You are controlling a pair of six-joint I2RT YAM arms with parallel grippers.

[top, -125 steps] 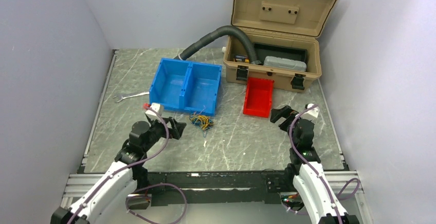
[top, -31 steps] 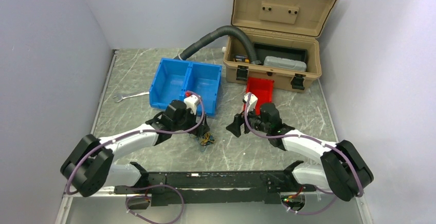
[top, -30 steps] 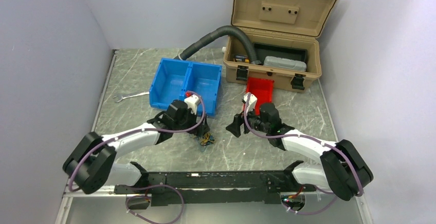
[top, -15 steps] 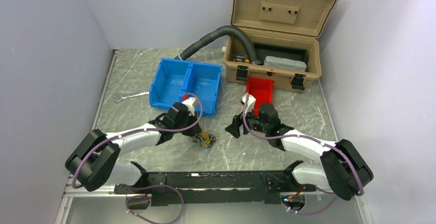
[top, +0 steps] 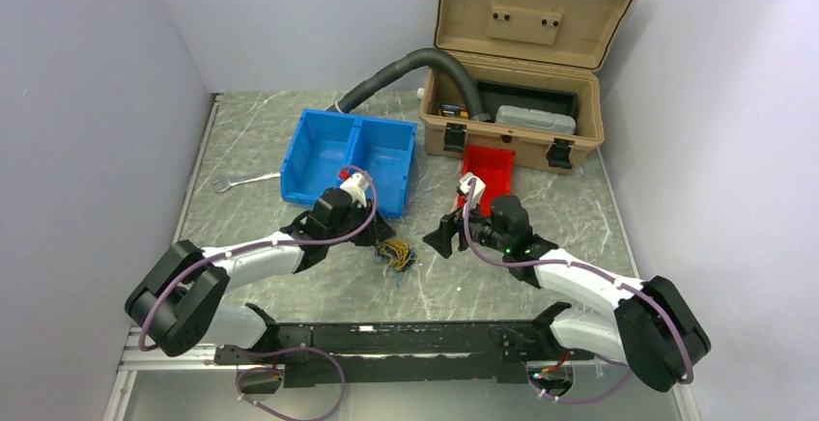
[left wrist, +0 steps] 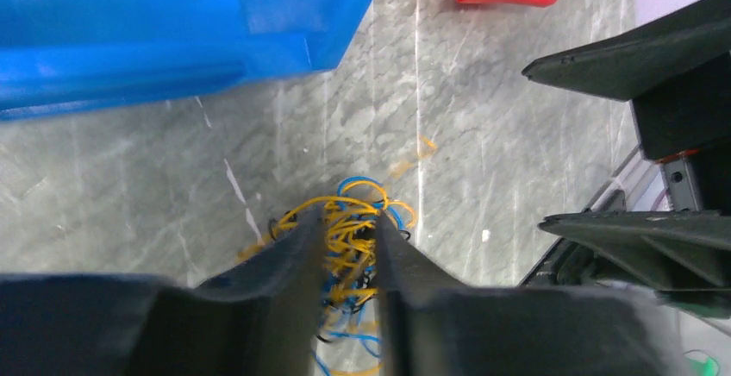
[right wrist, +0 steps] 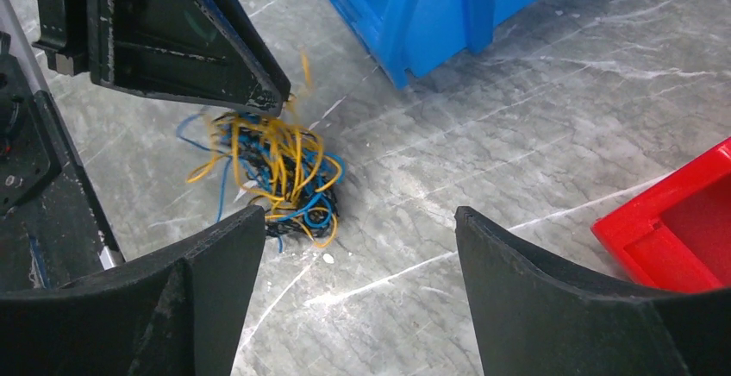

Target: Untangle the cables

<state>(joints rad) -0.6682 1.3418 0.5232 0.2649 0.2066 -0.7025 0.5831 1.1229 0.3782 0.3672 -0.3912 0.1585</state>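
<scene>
no text, label, brand, number or sign could be read in any of the three views; markings on the small yellow-and-black item (top: pixel 452 109) inside the tan case (top: pixel 536 49) were too small to make out

I work in a robotics lab test cell. The grey marble-patterned surface (top: pixel 435 286) is boxed in by plain pale walls (top: pixel 97 102) and edged with aluminium rail (top: pixel 193 184), and my arms (top: pixel 251 252) are bolted along its near edge. Laid out on it are workshop props: a blue divided bin (top: pixel 299 151), a red bin (top: pixel 497 162), an open tan toolbox (top: pixel 536 15), a corrugated grey hose (top: pixel 406 64) and a wrench (top: pixel 246 182).
</scene>
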